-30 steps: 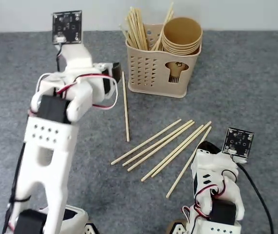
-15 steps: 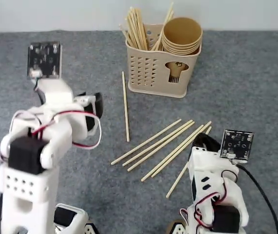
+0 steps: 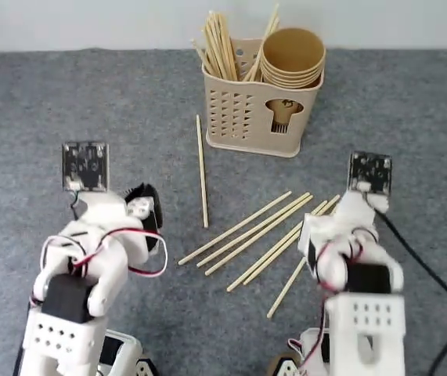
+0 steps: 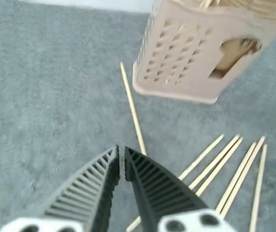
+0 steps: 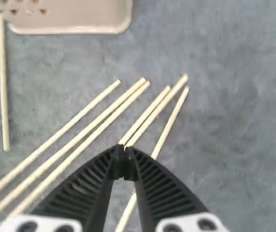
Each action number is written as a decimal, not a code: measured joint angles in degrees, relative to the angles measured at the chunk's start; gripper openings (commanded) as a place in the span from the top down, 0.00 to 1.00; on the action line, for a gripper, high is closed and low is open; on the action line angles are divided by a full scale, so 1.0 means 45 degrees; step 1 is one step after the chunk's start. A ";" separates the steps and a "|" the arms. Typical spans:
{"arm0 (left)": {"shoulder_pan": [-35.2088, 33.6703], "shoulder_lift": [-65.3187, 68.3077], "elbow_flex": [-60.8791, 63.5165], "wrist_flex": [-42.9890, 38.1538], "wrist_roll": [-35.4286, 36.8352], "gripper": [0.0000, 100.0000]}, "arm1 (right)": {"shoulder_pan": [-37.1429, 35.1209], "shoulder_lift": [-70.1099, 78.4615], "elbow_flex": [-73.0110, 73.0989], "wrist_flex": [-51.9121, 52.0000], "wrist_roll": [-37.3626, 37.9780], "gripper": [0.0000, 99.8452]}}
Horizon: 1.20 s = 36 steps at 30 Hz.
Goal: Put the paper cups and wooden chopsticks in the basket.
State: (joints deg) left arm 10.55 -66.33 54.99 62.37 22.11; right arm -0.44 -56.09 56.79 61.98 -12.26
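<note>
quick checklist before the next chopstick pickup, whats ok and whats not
1. Stack of cups in the basket: ok.
2. Basket upright: ok.
3. All chopsticks in: not ok; several loose chopsticks lie on the table.
4. The right hand empty: ok; it is above the loose chopsticks.
5. Right hand open for a grasp: not ok, shut.
6. The left hand empty: ok, shut.

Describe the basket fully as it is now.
The basket is beige plastic with rows of holes and a cut-out on its front wall. It stands upright at the far side of the table, holding a stack of paper cups and a bundle of chopsticks. A loose chopstick lies just beside it, not touching.
</note>
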 measured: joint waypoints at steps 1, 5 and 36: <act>0.0000 -0.0234 0.0430 0.0000 -0.0156 0.98 | 0.0000 0.0742 -0.0313 -0.0078 -0.0527 0.88; 0.0000 -0.0899 0.1875 0.0000 -0.0821 0.98 | -0.0352 0.3907 -0.1524 -0.0254 -0.2501 0.86; 0.0000 -0.6369 0.9084 -0.1602 -0.0977 0.98 | 0.0762 1.2405 -0.6916 -0.0254 -0.4317 0.71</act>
State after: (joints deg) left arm 10.55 -94.99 95.87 55.16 17.71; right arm 2.99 -0.26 25.67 60.84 -31.69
